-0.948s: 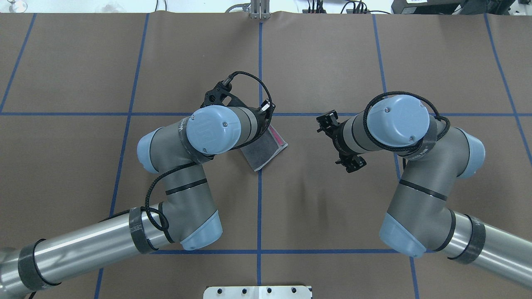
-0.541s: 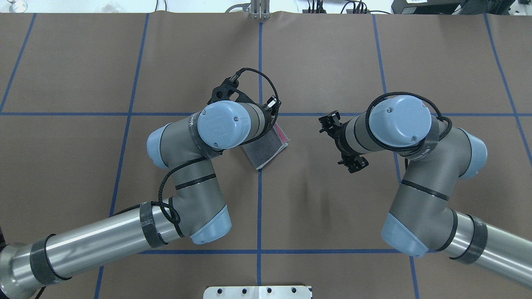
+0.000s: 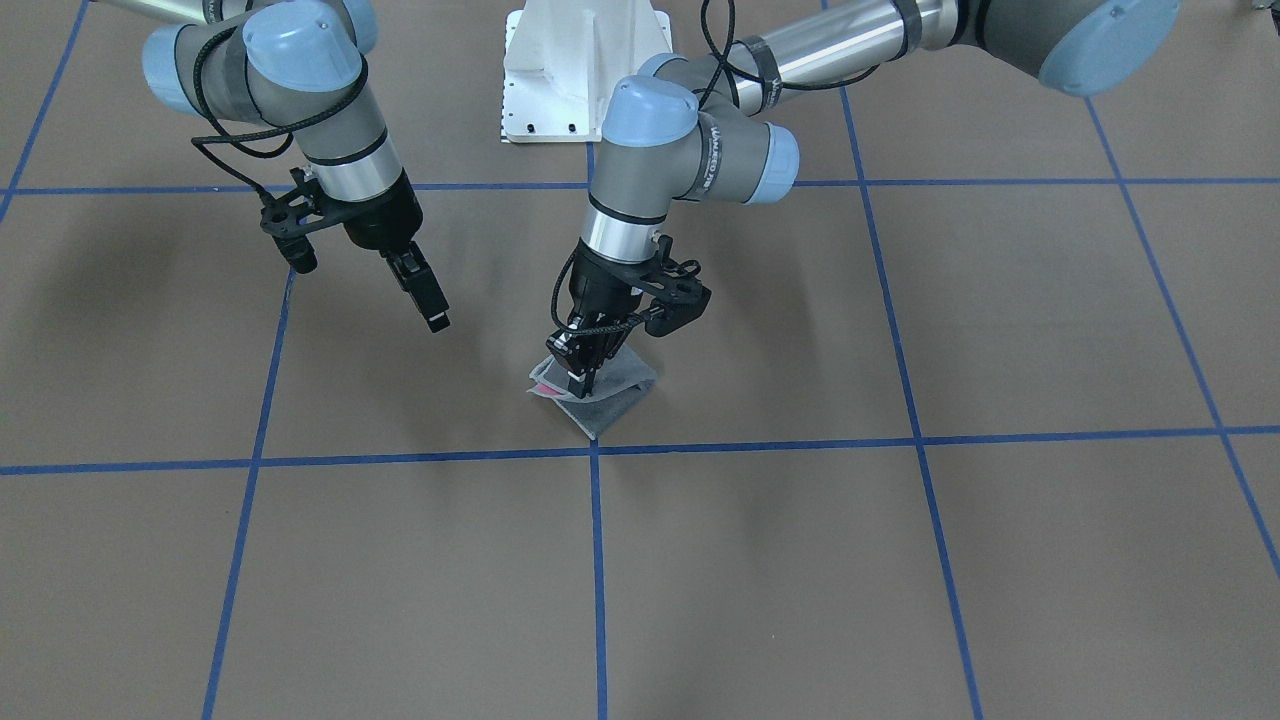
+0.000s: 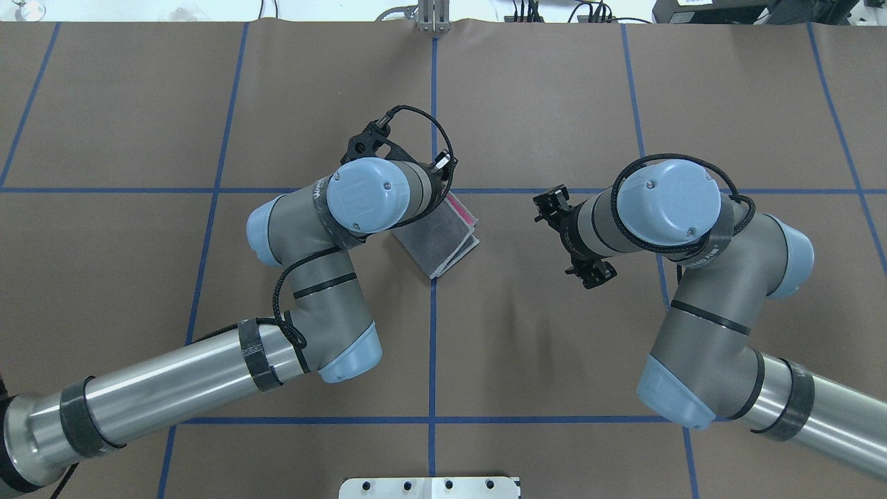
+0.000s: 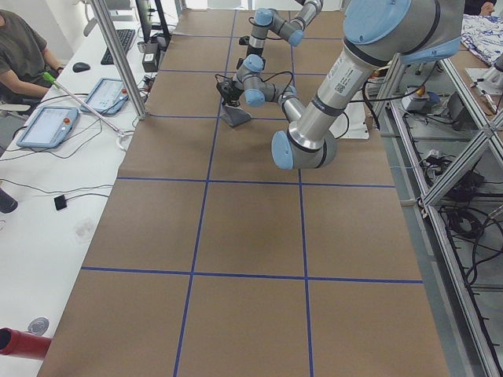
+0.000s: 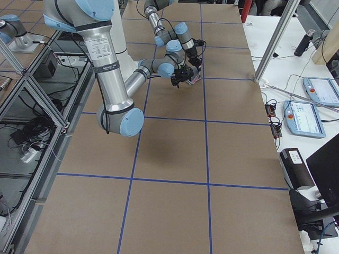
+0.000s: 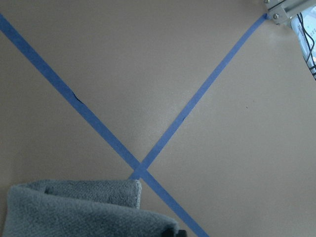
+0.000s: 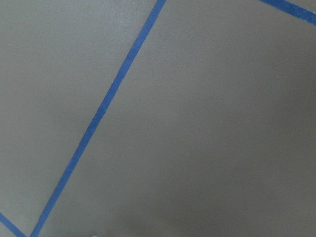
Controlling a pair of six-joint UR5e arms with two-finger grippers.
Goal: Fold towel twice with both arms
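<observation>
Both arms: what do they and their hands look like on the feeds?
The left arm and right arm are grey-and-silver tubes with light blue joint caps, black strap bands and looping braided black cables. The left hand and right hand are black, two-fingered.

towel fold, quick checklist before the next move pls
1. Fold: the towel lies folded on the table, grey face up, pink showing at one edge: ok.
2. Edges flush: not ok, the layers sit staggered along its right side in the overhead view.
3. Grip: the left gripper is above the table, fingers closed on the towel's top layer, holding it up by its edge: ok.
4. Clearance: the right gripper hangs above the table, apart from the towel: ok.
5. Whether the right gripper is open or shut: cannot tell.
</observation>
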